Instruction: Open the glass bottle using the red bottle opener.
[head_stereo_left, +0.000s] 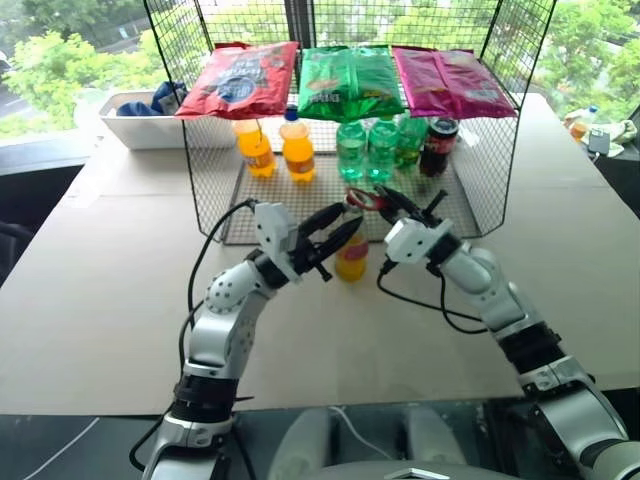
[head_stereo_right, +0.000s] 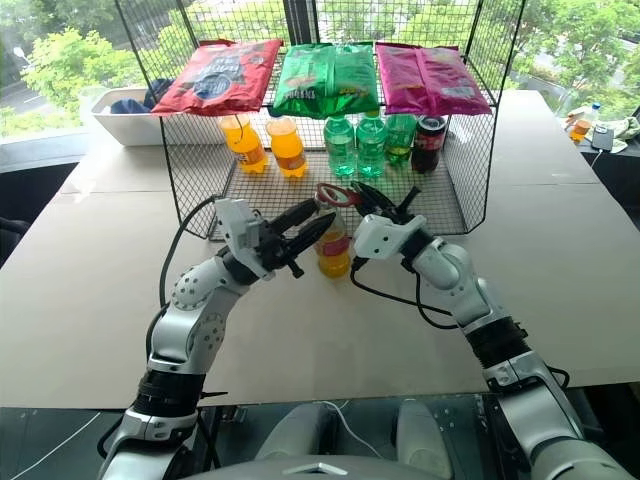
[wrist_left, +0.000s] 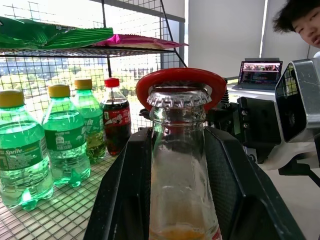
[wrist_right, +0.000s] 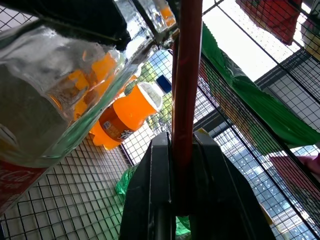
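Observation:
The glass bottle (head_stereo_left: 352, 258) stands upright on the table in front of the wire rack, with yellow liquid low in it and a red label band. My left gripper (head_stereo_left: 347, 222) is shut on its neck, and in the left wrist view both black fingers (wrist_left: 125, 185) press against the clear glass (wrist_left: 180, 170). My right gripper (head_stereo_left: 393, 203) is shut on the handle of the red bottle opener (head_stereo_left: 365, 198). The opener's oval loop (wrist_left: 181, 77) sits around the crown cap (wrist_left: 180, 96). In the right wrist view the opener's red handle (wrist_right: 186, 90) runs up between the fingers, beside the bottle (wrist_right: 55, 100).
Just behind stands a wire rack (head_stereo_left: 470, 190) holding two orange soda bottles (head_stereo_left: 297, 148), green bottles (head_stereo_left: 352, 150) and a cola bottle (head_stereo_left: 438, 145), with snack bags (head_stereo_left: 350, 80) on top. A white bin (head_stereo_left: 140, 125) sits at the back left. A person (wrist_left: 300, 22) and a laptop (wrist_left: 257, 75) show to the right.

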